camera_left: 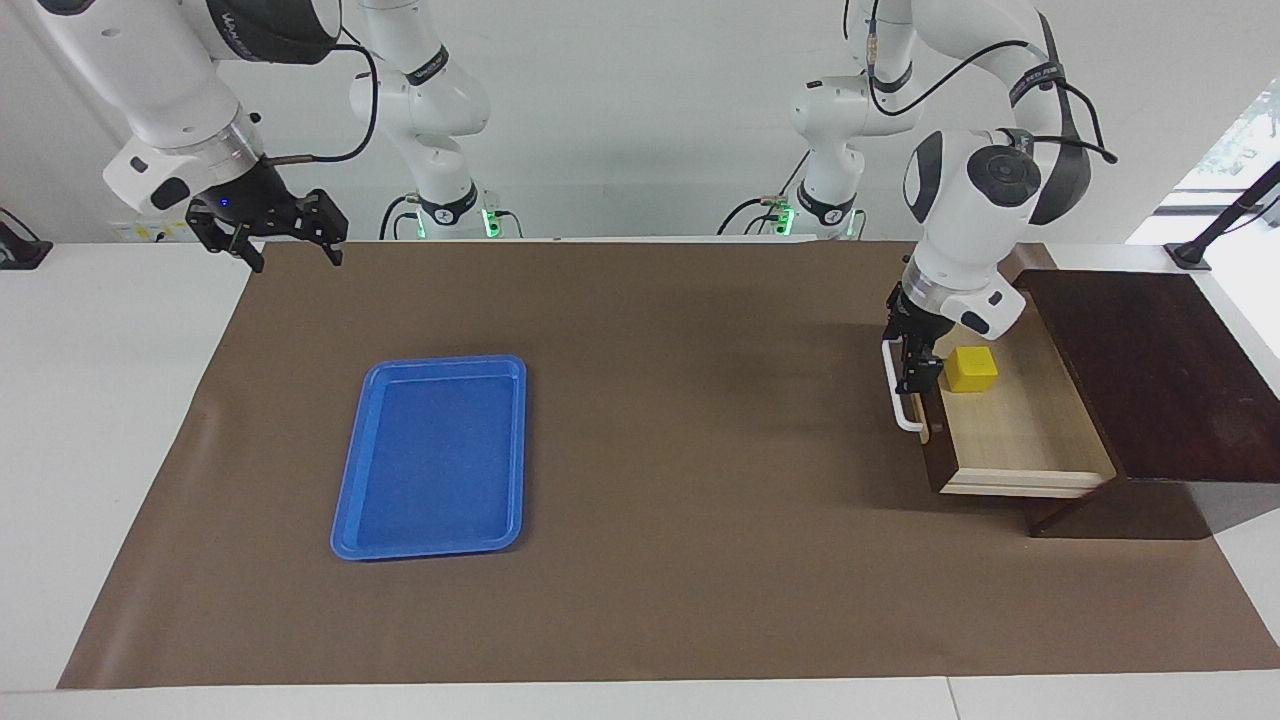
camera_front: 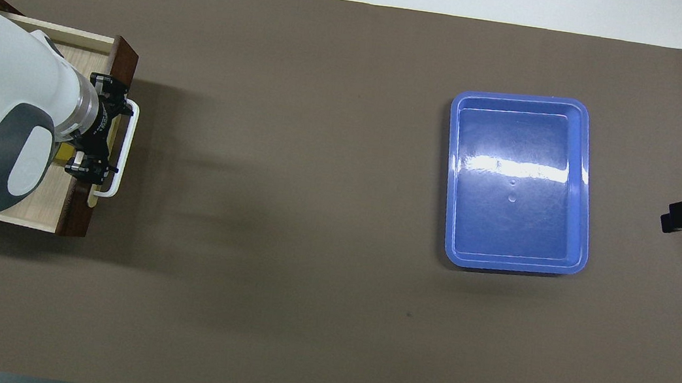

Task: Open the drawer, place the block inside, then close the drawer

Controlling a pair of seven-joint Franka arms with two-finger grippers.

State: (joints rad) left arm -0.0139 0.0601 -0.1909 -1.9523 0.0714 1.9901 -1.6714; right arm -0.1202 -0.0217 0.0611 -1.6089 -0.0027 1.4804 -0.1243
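The drawer (camera_left: 1020,440) stands pulled out of the dark cabinet (camera_left: 1150,370) at the left arm's end of the table, its pale inside showing. The yellow block (camera_left: 971,369) sits inside it, just behind the front panel. My left gripper (camera_left: 915,375) is low at the drawer's front panel, by the white handle (camera_left: 905,415), fingers open, holding nothing. In the overhead view the left gripper (camera_front: 104,130) is over the front panel beside the handle (camera_front: 130,144), and the arm hides most of the block (camera_front: 61,153). My right gripper (camera_left: 292,250) waits raised and open.
A blue plastic tray (camera_left: 345,500) lies on the brown mat toward the right arm's end; it also shows in the overhead view (camera_front: 450,166). The right gripper (camera_front: 680,216) shows at that view's edge, over the mat's end.
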